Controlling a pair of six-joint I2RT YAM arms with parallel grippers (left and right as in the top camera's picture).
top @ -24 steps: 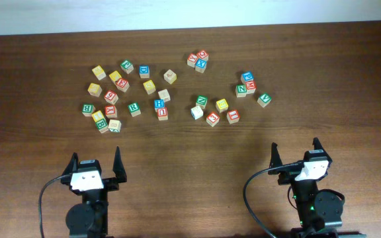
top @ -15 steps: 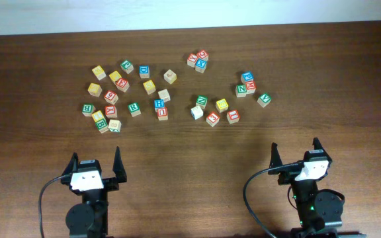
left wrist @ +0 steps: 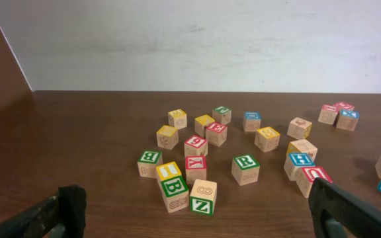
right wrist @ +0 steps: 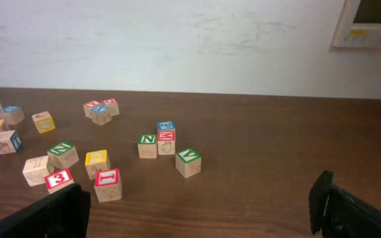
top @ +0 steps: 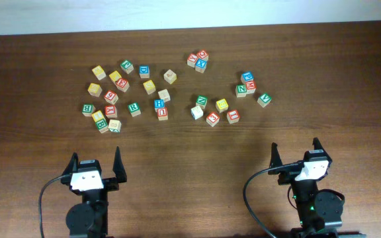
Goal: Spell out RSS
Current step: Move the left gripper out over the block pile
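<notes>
Overhead, we see a dark wood worktop [top: 190, 158] | green R cube [top: 135, 108] sits left of centre, amid letter cubes scattered across the upper half | yellow cubes [top: 149, 86] lie among them, letters too small for us to read | left fingers [top: 118, 165] spread open, lower left | right fingers [top: 274, 157] spread open, lower right

The left gripper [top: 96, 155] sits at about 7 o'clock in the overhead view, the right gripper [top: 295, 145] at about 5 o'clock. Both point toward 12 o'clock, jaws spread wide and holding nothing (each wrist view shows only dark fingers [left wrist: 71, 206] at its lower corners). Each arm is tucked back over its base.
</notes>
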